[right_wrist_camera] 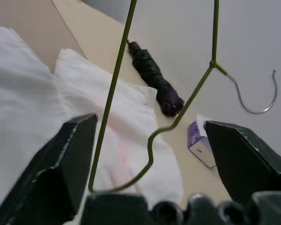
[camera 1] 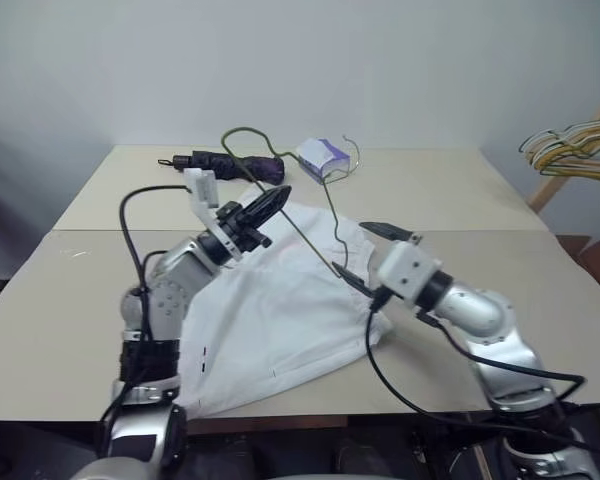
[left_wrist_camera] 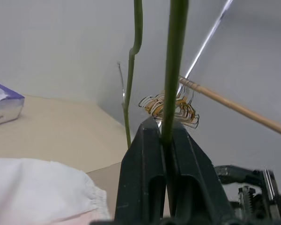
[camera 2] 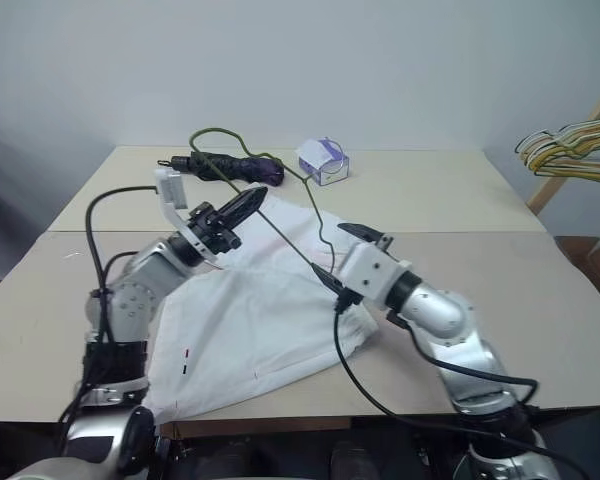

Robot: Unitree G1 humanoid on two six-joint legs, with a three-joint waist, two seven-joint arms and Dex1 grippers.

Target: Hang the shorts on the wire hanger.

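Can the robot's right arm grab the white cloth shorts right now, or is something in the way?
Probably yes. The right gripper is open, just above the white cloth shorts on the beige table. Only the thin wire hanger, pinched in the left gripper, runs between its fingers, so it should dodge that.

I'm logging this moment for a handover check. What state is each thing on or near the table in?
wire hanger: lifted above the shorts, in its normal shape, pinched by the left gripper.
shorts: spread flat on the table, not on the hanger.
left gripper: shut on the wire.
right gripper: open, wire between its fingers.
umbrella: folded, lying flat.
tissue box: resting on the table.
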